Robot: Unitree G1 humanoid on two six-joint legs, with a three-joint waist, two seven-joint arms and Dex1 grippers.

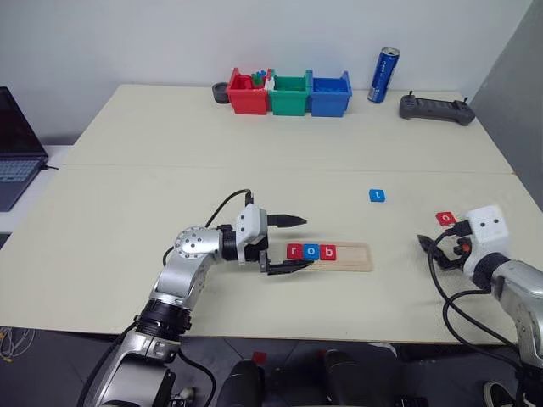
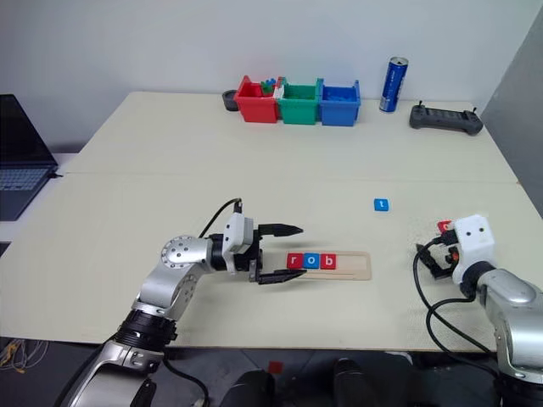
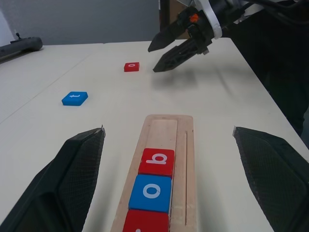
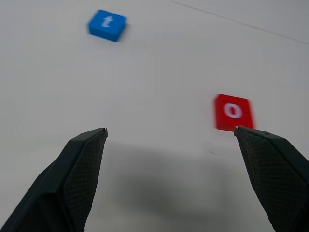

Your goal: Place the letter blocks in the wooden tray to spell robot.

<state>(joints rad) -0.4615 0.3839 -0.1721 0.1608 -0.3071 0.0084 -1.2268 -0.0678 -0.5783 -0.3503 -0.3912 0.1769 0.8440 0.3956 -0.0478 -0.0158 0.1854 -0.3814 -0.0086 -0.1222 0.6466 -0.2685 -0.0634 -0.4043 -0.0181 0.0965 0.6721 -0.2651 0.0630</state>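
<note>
The wooden tray lies near the table's front edge and holds three letter blocks at its left end: red r, blue o and red b. My left gripper points along the tray from its left end, open, one finger on each side and nothing held. A blue t block lies loose farther back. A red o block lies at the right. My right gripper hovers open just short of the red o block, which sits near one fingertip.
Red, green and blue bins stand at the back edge, with a blue can and a black controller to their right. A laptop sits off the table's left side.
</note>
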